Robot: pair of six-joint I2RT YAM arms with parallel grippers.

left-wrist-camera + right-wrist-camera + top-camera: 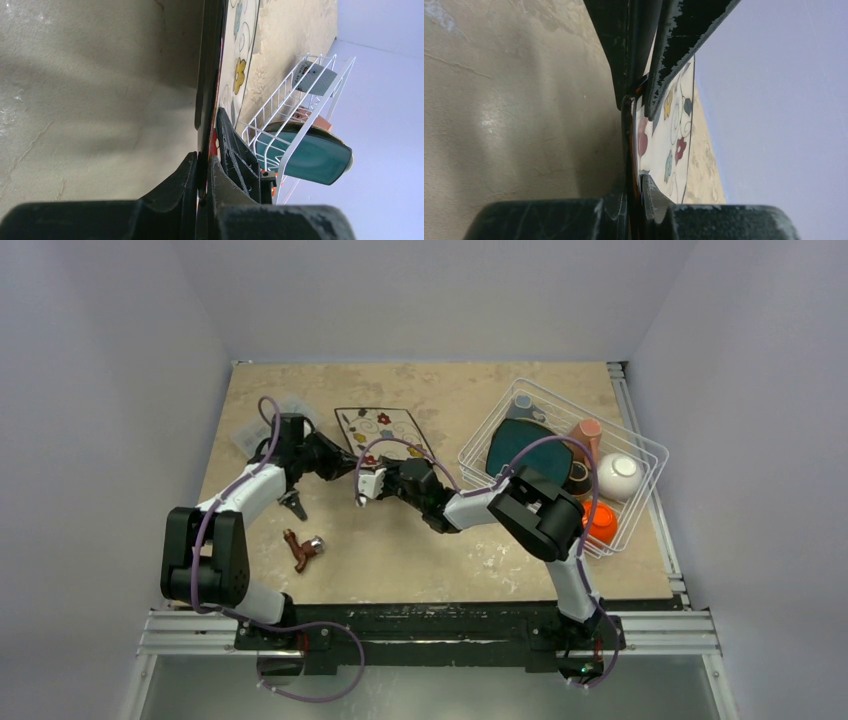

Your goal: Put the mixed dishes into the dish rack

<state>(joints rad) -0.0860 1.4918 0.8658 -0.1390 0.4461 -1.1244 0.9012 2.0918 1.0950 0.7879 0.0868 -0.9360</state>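
**Two-Arm Hold on the Flower Plate: Hazards**

**Current state.** The left gripper (343, 462) and the right gripper (366, 486) are both closed narrowly on the near rim of the flower plate (388, 430). In each wrist view the dark rim sits edge-on between that arm's fingers, with the other arm's fingers clamped just beside them. The plate is out on the table, well apart from the dish rack (476, 446). Whether its far edge touches the table cannot be told.

**Rack contents.** The teal plate (520, 450), the white bowl (620, 476), the orange bowl (601, 524) and the pink mug (587, 433) are in the rack. The flower plate appears to be the last dish outside it.

**Hazards.**
- Opposed arm motion: with both grippers clamped side by side, any mismatch in travel would probably twist the plate or drag it through the pads.
- Early release: each hold covers only a thin strip of rim. Once one gripper lets go, the plate's weight may swing it about the other and pull it free.
- Rack entry: the teal plate occupies the middle of the rack. A low or skewed approach could strike it or the wire wall.
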